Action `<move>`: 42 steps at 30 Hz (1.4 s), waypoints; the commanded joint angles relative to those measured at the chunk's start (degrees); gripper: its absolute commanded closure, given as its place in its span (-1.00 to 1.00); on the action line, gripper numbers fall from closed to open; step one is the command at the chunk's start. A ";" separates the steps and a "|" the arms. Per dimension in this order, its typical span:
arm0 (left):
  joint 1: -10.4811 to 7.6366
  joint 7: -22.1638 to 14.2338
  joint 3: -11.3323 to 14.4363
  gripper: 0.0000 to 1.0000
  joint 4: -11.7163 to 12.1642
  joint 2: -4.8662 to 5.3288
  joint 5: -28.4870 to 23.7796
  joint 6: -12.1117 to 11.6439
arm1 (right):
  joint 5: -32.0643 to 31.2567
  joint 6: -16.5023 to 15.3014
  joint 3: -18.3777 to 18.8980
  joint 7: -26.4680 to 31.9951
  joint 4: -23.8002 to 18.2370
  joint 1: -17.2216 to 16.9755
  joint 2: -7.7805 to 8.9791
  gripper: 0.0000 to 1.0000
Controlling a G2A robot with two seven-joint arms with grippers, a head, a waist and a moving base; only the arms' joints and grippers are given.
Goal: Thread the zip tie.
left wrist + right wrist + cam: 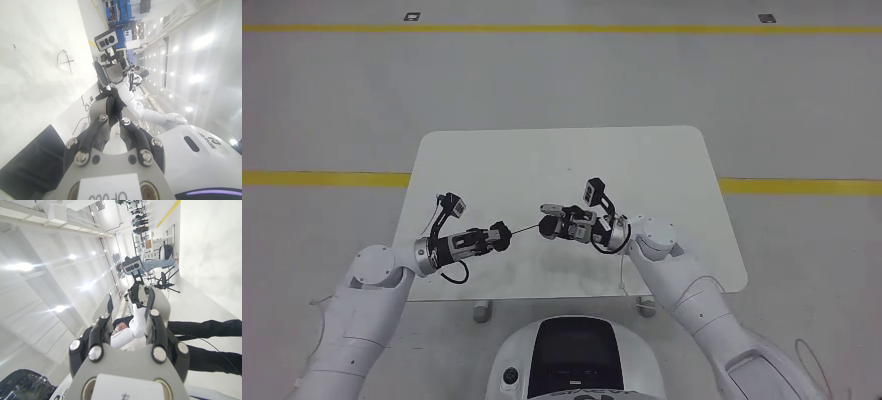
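The zip tie (524, 230) is a thin dark line held in the air over the white table (642, 160), slanting between my two grippers. My left gripper (502, 236) is shut on its near end; in the left wrist view the fingers (103, 113) close on a dark strap (113, 106). My right gripper (545, 221) faces the left one, with the tie's free tip at its fingertips. In the right wrist view its fingers (157, 302) stand apart and nothing shows between them. I cannot tell whether the tip touches it.
The tabletop around the grippers is bare white, with a few pen marks (65, 60). The front edge of the table (542, 292) lies just under both forearms. Grey floor with yellow lines (322, 178) surrounds the table.
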 commanded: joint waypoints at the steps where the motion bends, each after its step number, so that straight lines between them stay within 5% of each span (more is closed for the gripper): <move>1: 0.00 0.00 0.00 1.00 0.00 0.00 0.00 0.00 | -0.08 0.23 -0.23 0.17 0.17 0.10 0.02 0.44; 10: 0.00 0.00 0.00 1.00 0.00 0.00 0.00 0.00 | -0.67 0.36 -1.05 0.03 0.23 0.19 0.11 0.50; 25: 0.00 0.00 0.00 1.00 0.00 0.00 0.00 0.00 | -0.71 1.58 -1.68 0.30 0.18 0.37 0.41 1.00; 31: 0.00 0.00 0.00 1.00 0.00 0.00 0.00 0.00 | -0.39 1.47 -1.90 0.04 0.33 0.51 0.45 1.00; 32: 0.00 0.00 0.00 0.38 0.00 0.00 0.00 0.00 | -0.19 1.26 -1.84 -0.11 0.36 0.46 0.45 1.00; 33: 0.00 0.00 0.00 -1.00 0.00 0.00 0.00 0.00 | 0.03 1.07 -1.77 -0.24 0.41 0.39 0.45 1.00; 42: 0.00 0.00 0.00 -1.00 0.00 0.00 0.00 0.00 | 2.24 -0.48 -1.26 -2.08 0.80 -0.35 0.42 1.00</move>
